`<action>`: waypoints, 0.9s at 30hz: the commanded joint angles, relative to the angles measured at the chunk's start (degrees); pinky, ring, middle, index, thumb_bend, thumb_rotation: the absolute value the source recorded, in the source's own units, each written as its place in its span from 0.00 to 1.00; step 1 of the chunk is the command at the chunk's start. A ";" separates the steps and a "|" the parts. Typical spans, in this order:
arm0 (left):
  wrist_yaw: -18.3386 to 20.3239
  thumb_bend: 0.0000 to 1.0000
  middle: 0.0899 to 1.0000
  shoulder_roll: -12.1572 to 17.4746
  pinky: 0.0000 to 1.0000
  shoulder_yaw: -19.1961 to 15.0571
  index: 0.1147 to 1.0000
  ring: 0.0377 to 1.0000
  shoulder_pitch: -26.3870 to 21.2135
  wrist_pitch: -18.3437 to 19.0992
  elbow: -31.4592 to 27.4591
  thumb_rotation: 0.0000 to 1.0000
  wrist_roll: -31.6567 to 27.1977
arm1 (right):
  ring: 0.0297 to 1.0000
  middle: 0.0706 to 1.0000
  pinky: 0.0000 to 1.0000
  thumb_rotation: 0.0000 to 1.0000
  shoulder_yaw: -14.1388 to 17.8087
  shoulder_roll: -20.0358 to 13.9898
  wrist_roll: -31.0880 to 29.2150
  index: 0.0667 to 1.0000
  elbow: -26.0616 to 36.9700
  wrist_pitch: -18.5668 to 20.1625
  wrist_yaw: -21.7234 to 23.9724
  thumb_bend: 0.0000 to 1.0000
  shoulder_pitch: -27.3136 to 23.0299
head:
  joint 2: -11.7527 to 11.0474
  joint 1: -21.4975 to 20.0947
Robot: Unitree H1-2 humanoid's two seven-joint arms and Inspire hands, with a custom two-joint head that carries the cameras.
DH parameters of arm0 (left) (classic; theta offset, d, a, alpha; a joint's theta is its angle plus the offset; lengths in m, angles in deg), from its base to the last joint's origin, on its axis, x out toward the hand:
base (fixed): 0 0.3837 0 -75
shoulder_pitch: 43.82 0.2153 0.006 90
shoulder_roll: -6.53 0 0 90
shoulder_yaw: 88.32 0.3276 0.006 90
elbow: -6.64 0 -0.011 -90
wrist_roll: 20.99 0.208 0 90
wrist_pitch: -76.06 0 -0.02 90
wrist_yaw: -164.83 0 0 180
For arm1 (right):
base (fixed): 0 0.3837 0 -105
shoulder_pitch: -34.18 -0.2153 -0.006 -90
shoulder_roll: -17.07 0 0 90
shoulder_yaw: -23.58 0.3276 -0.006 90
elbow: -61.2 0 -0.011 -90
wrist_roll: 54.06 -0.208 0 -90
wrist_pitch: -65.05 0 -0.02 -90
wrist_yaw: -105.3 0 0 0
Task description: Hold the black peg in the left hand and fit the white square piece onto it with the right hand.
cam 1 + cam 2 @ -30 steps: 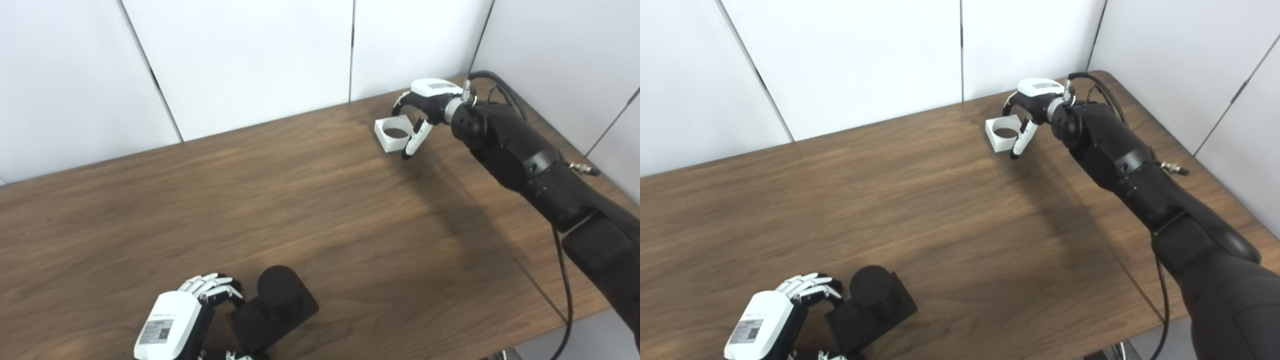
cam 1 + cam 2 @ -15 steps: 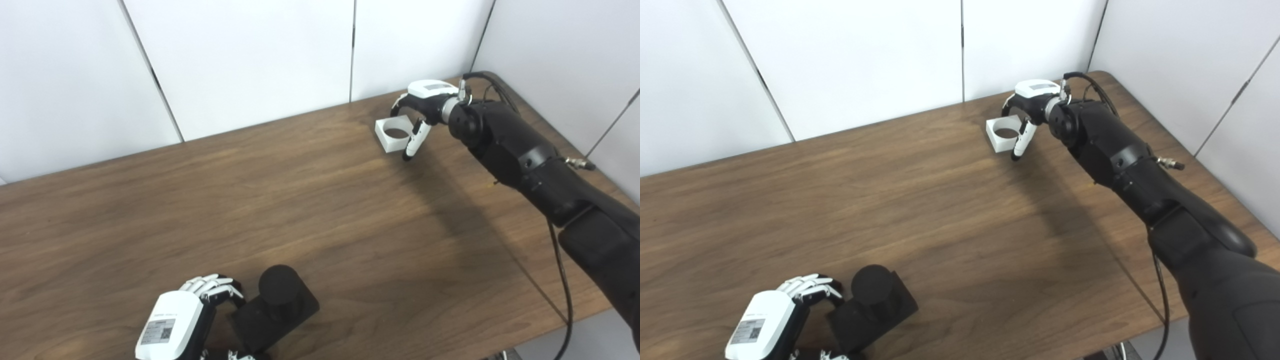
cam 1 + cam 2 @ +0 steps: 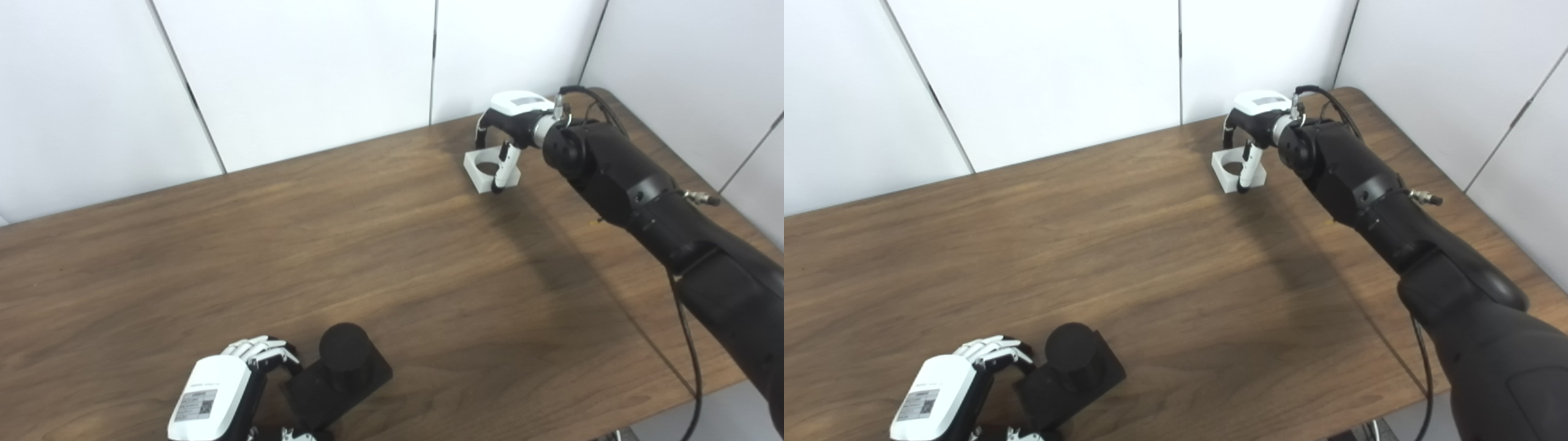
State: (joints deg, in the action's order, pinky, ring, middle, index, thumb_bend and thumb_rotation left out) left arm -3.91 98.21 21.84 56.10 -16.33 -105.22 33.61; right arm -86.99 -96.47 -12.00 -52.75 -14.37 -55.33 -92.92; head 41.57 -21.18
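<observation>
Left eye view: white square plastic piece with a round centre hole (image 3: 490, 172) sits at the far right of the brown wooden counter (image 3: 367, 245), lying flat or nearly so. Right hand (image 3: 511, 119) arches over it, fingers behind, thumb at the near edge, apparently gripping it. Black cylindrical peg on its black square base (image 3: 343, 373) stands upright at the near left, well apart. Left hand (image 3: 229, 392) grips the base's left edge. Judgement: the piece must travel toward the near left, hole over peg.
</observation>
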 commanded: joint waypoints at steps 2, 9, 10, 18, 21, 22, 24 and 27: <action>1.46 0.51 0.71 0.39 0.80 0.03 0.42 0.79 0.98 0.50 -0.77 0.04 0.61 | 0.92 0.78 0.87 0.13 0.98 -1.05 1.12 0.45 1.00 -1.41 -3.27 0.52 -1.88 | -0.19 -0.06; 2.38 0.51 0.71 0.04 0.80 -0.32 0.43 0.79 0.80 1.10 -1.35 0.04 0.57 | 0.93 0.77 0.90 0.12 0.57 -1.02 1.76 0.45 0.01 -2.13 -5.05 0.52 -1.45 | -0.26 0.06; 2.23 0.51 0.71 -0.03 0.80 -0.35 0.43 0.79 0.77 1.00 -1.25 0.04 0.55 | 0.93 0.77 0.90 0.12 0.51 -1.06 1.83 0.45 -0.09 -2.26 -5.17 0.52 -1.43 | -0.27 0.09; 2.10 0.51 0.71 -0.80 0.80 -0.05 0.42 0.79 0.51 1.06 -0.79 0.04 1.34 | 0.91 0.76 0.86 0.13 1.17 -1.91 1.22 0.45 2.41 -2.98 -4.19 0.52 -0.66 | -0.22 1.58; 1.93 0.51 0.71 -1.19 0.80 0.23 0.43 0.79 0.38 1.13 -0.60 0.04 1.98 | 0.91 0.77 0.87 0.13 1.89 -3.07 0.63 0.45 8.92 -2.82 -1.38 0.52 0.47 | 0.05 2.53; 1.72 0.51 0.71 -1.29 0.80 0.31 0.42 0.78 0.34 0.99 -0.43 0.04 2.06 | 0.91 0.77 0.88 0.13 2.08 -3.50 0.54 0.45 11.35 -2.84 -0.26 0.52 0.90 | 0.23 3.12; 1.49 0.51 0.71 -1.52 0.79 0.50 0.42 0.78 0.37 0.84 -0.25 0.04 2.33 | 0.91 0.77 0.88 0.13 2.66 -4.40 0.25 0.45 17.37 -2.55 2.60 0.52 1.89 | 0.57 4.17; 1.46 0.51 0.71 -1.80 0.80 0.73 0.42 0.79 0.36 0.83 -0.17 0.04 2.60 | 0.90 0.77 0.87 0.13 3.66 -5.20 -0.64 0.45 25.46 -1.92 6.72 0.52 3.07 | 1.26 5.92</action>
State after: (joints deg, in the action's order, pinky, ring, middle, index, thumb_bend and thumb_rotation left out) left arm -3.11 96.39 22.02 56.26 -15.53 -105.78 35.45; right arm -85.14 -99.59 -12.21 -30.24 -16.35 -49.25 -87.49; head 42.63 -15.82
